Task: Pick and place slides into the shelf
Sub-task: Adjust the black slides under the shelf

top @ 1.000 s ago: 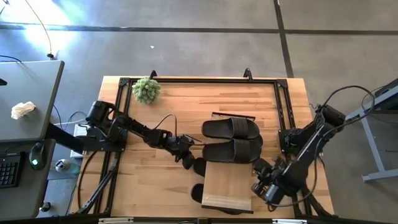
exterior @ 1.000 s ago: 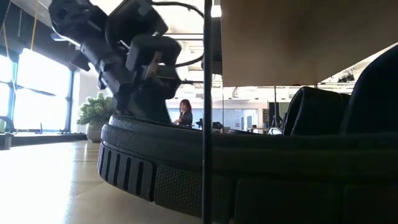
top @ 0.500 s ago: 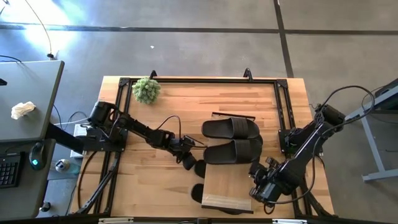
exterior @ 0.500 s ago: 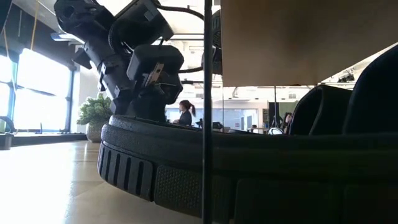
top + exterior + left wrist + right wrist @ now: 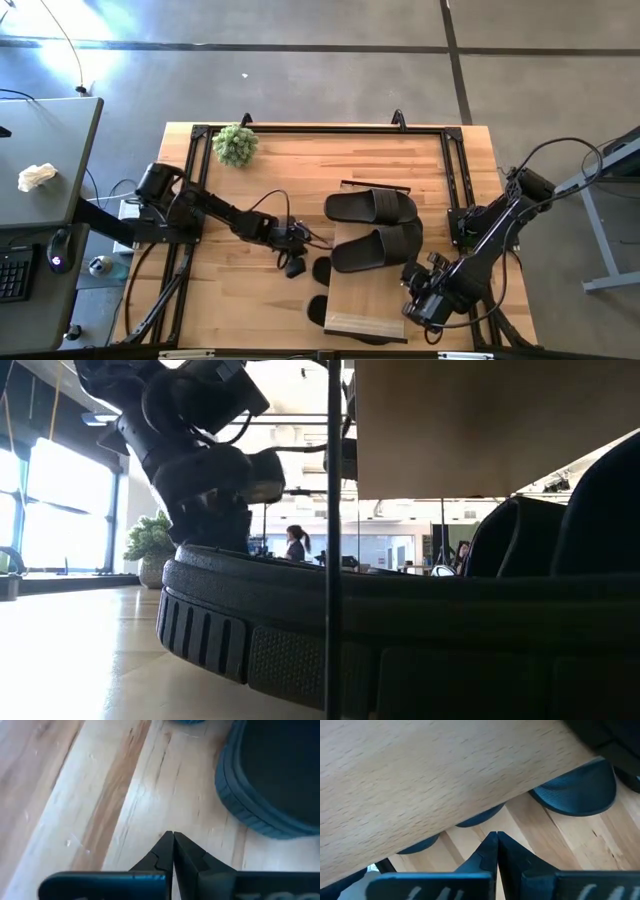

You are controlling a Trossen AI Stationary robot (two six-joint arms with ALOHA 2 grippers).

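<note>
Two sandals lie side by side on top of the shelf [image 5: 362, 290], at its far end: the far sandal [image 5: 370, 207] flat by itself, the near sandal [image 5: 378, 245] tilted. More dark soles peek out under the shelf at its left edge [image 5: 317, 310], so part of the job looks done. The left gripper [image 5: 293, 262] hovers low over bare wood just left of the near sandal, fingers pressed together and holding nothing. The right gripper [image 5: 418, 305] sits at the shelf's right side, also clenched and empty; its own camera looks under the plank at the stored soles [image 5: 575, 790].

Main risk, as I judge it: with clenched fingers the left gripper can only shove. A push could slide the tilted sandal along the plank or knock it into its neighbour. It must open before closing on the strap. The right arm, so close to the shelf, could nudge the light rack out of place. A small plant [image 5: 235, 145] at the far left corner is well apart.
</note>
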